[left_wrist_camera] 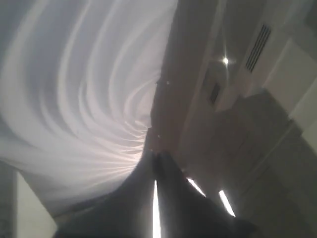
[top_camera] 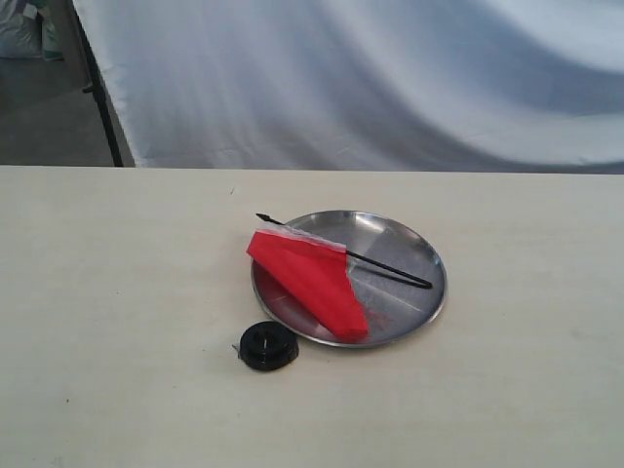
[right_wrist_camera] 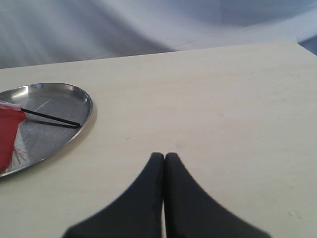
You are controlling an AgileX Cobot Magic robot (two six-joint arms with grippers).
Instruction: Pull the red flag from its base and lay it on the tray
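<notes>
The red flag lies flat on the tray, its black stick running across the metal and its pointed tip past the far left rim. The base, a small black disc, sits on the table just in front of the tray's left side, with no stick in it. My right gripper is shut and holds nothing, low over bare table to the right of the tray; the red flag shows at that view's edge. My left gripper is shut, pointing up at the backdrop.
A pale wooden table spreads under everything. A white cloth backdrop hangs behind the far edge, with a black stand leg at the back left. Neither arm shows in the exterior view.
</notes>
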